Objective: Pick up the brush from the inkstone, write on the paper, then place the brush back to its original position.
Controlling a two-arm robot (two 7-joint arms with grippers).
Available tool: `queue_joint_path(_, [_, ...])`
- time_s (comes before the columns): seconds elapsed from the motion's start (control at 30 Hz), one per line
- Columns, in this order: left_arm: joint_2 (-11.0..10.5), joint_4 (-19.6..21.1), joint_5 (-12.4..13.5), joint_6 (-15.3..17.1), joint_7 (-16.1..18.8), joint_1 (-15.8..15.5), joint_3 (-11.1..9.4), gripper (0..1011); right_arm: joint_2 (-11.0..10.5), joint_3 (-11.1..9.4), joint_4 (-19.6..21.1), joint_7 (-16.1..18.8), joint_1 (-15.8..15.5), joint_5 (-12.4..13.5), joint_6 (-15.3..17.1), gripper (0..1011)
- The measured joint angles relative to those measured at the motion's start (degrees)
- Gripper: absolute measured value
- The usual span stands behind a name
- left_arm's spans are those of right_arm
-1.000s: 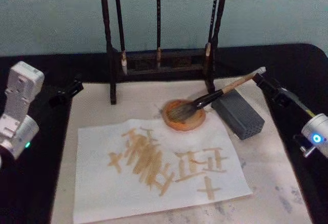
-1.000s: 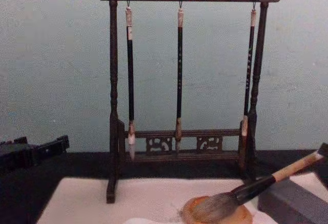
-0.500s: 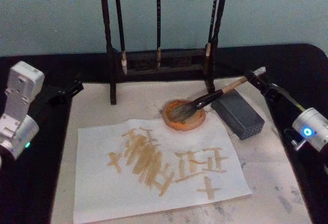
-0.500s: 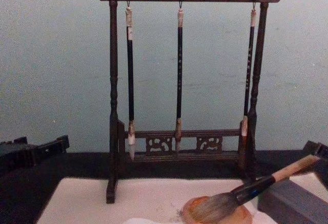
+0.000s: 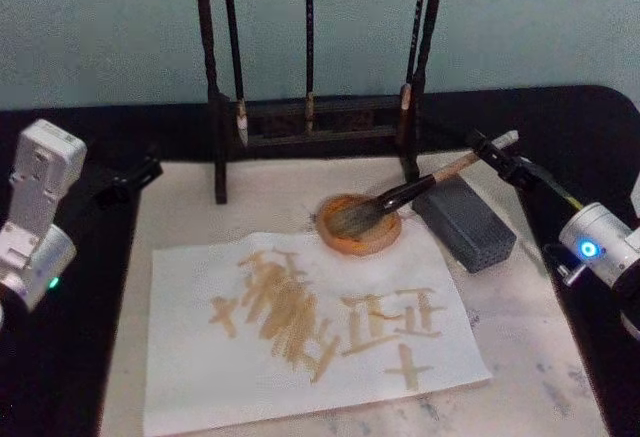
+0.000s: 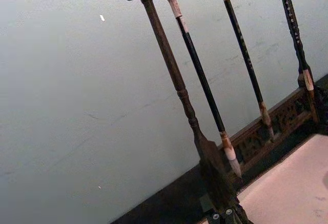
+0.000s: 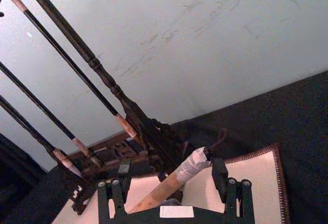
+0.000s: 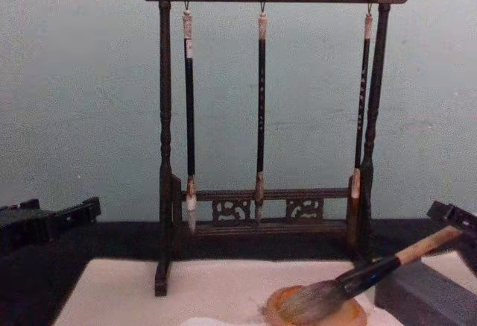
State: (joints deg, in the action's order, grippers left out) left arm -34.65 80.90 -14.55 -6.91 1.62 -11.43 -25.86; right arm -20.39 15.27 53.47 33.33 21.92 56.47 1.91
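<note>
Head view
- brush (image 5: 400, 195): the bristle head lies in the inkstone (image 5: 372, 247). The shaft slants up and to the right, passing over the far end of the grey block (image 5: 465, 222).
- right gripper (image 5: 500, 154): at the pale top end of the handle, off the mat's (image 5: 520, 337) far right corner, jaws parted.
- left gripper (image 5: 125, 179): parked by the mat's far left corner, well apart from the brush. It is open.
- paper (image 5: 200, 357): flat on the mat just in front of the inkstone, covered in tan strokes.

Left wrist view
- rack (image 6: 177, 80): a dark post against the pale wall, with three thin brushes (image 6: 205, 85) hanging from the top bar.

Right wrist view
- jaws: wide open, one finger on each side of the handle's wrapped tip.
- fingers (image 7: 220, 175): not closed on the handle. A gap is plain on one side, and the other finger is near the tip; I cannot tell whether it touches.

Chest view
- brush: its head is down in the inkstone and the handle rises to the right edge, where the right gripper sits just at its tip.
- left gripper: low at the left edge, over the dark table.
</note>
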Motion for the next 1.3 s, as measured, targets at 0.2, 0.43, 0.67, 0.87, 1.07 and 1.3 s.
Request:
queue_joint_path(0.2, [0.0, 0.0, 0.0, 0.0, 0.0, 0.0, 0.0, 1002, 0.1, 0.1, -0.03, 0.0, 0.21, -0.57, 0.01, 1008])
queue_joint_path(0.43, [0.0, 0.0, 0.0, 0.0, 0.0, 0.0, 0.0, 1000, 0.09, 0.1, 0.01, -0.02, 0.19, -0.55, 0.0, 1008])
queue_joint_path(0.67, [0.0, 0.0, 0.0, 0.0, 0.0, 0.0, 0.0, 1000, 0.07, 0.06, 0.05, -0.06, 0.16, -0.48, 0.0, 925])
queue_joint_path(0.87, [0.0, 0.0, 0.0, 0.0, 0.0, 0.0, 0.0, 1002, 0.04, 0.04, 0.08, -0.07, 0.13, -0.43, -0.01, 750])
queue_joint_path(1.07, [0.0, 0.0, 0.0, 0.0, 0.0, 0.0, 0.0, 1000, 0.04, 0.01, 0.08, -0.07, 0.1, -0.4, -0.03, 570])
queue_joint_path(1.3, [0.0, 0.0, 0.0, 0.0, 0.0, 0.0, 0.0, 1002, 0.04, 0.01, 0.09, -0.05, 0.09, -0.34, -0.04, 346])
